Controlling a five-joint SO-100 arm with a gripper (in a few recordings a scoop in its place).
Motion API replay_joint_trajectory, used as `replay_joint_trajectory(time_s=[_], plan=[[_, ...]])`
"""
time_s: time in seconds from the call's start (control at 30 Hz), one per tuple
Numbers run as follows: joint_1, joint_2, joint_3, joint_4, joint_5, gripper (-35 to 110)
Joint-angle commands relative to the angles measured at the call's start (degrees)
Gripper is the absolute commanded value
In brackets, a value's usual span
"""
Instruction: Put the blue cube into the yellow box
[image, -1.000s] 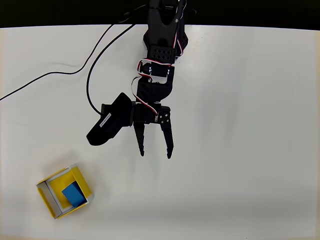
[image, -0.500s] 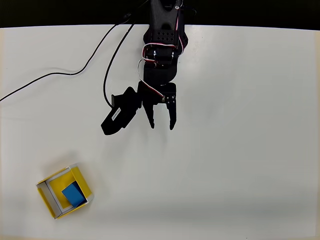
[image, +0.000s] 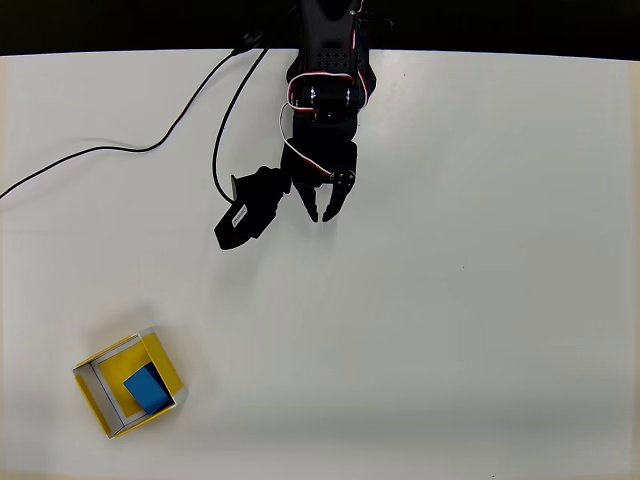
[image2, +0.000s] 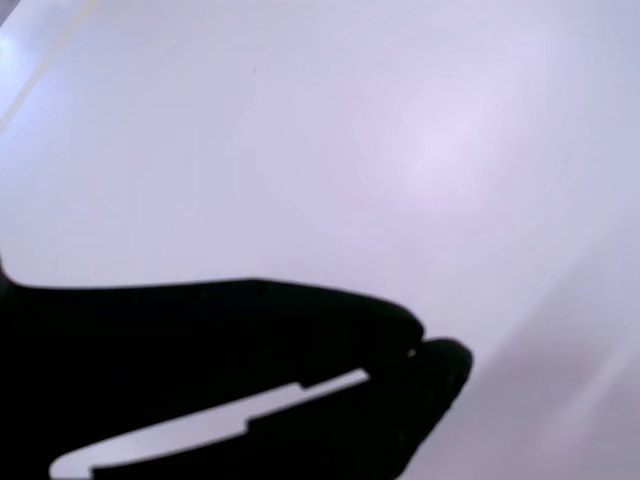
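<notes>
Overhead view: we find the pincer (image: 320, 213) near the top middle of the white bench (image: 480, 300), tucked close under the black arm (image: 325, 90). Its 2 tips point down the picture and nearly meet, so we read it as narrowly closed, with nothing between the fingers. The wrist view agrees: the dark fingers (image2: 300, 340) lie almost together, with only a thin sliver of light between them and bare pale bench beyond. Just left of the pincer in the overhead view sits the black wrist camera housing (image: 245, 212), and a black cable (image: 130, 148) trails from the arm toward the left edge of the bench.

Well apart from all this, at the lower left of the overhead view, stands the yellow box (image: 110, 380), turned at a slant to the bench edges. The blue cube (image: 146, 388) lies inside it, resting on the floor toward the lower right wall, its top face in plain sight.

We judge the task essentially done: the cube is in the box, and the pincer is empty and far from both. Nothing seems left beyond bringing the arm to rest, and we see nothing near the box likely to disturb it.
</notes>
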Motion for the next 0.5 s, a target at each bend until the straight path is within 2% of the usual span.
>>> replay_joint_trajectory(time_s=[0.0,0.2,0.37,0.47], plan=[[-0.6,1.8,0.8,3.4,-0.2,0],[0.8,1.8,7.7,6.0,-2.0,0],[0.5,1.8,7.8,12.7,-4.0,0],[0.5,1.8,7.9,12.7,-2.7,0]])
